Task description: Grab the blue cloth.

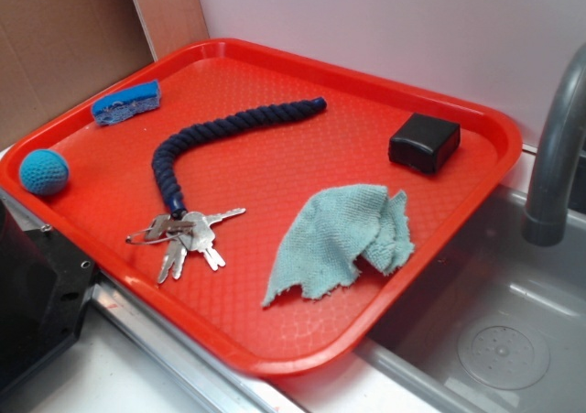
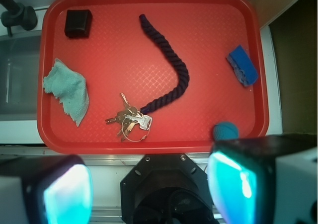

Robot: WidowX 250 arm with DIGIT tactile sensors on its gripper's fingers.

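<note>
1. Pale teal weave, frayed at the edges: the blue cloth (image 1: 341, 239) (image 2: 68, 90) lies crumpled on the red tray (image 1: 275, 170) (image 2: 213, 45), near the side of the tray closest to the sink, nothing touching it.
2. My hand (image 2: 149, 189) is well away from the cloth, back over the tray's near rim in the wrist view; its two fingers (image 2: 64, 194) stand wide apart with nothing between them. In the exterior view the hand does not show.
3. Nearest to the cloth is a bunch of keys (image 1: 188, 234) (image 2: 130, 120), lying flat on the tray and joined to one end of a dark navy rope (image 1: 220, 138) (image 2: 171, 65) that curves across the middle of the tray.
4. A small black box (image 1: 424, 143) (image 2: 78, 23) sits in the tray corner beyond the cloth, apart from it.
5. On the far side of the tray from the cloth lie a bright-blue sponge piece (image 1: 126, 102) (image 2: 243, 65) and a blue knitted ball (image 1: 43, 172) (image 2: 226, 131), the ball close to the rim.
6. The tray has a fine textured surface and a raised lip. It rests beside a steel sink (image 1: 494, 331) (image 2: 17, 80), its corner overhanging the basin, with a grey faucet (image 1: 558, 147) (image 2: 17, 13) rising next to it.
7. Behind the tray a white wall (image 1: 385, 19) meets brown board panels (image 1: 64, 38).
</note>
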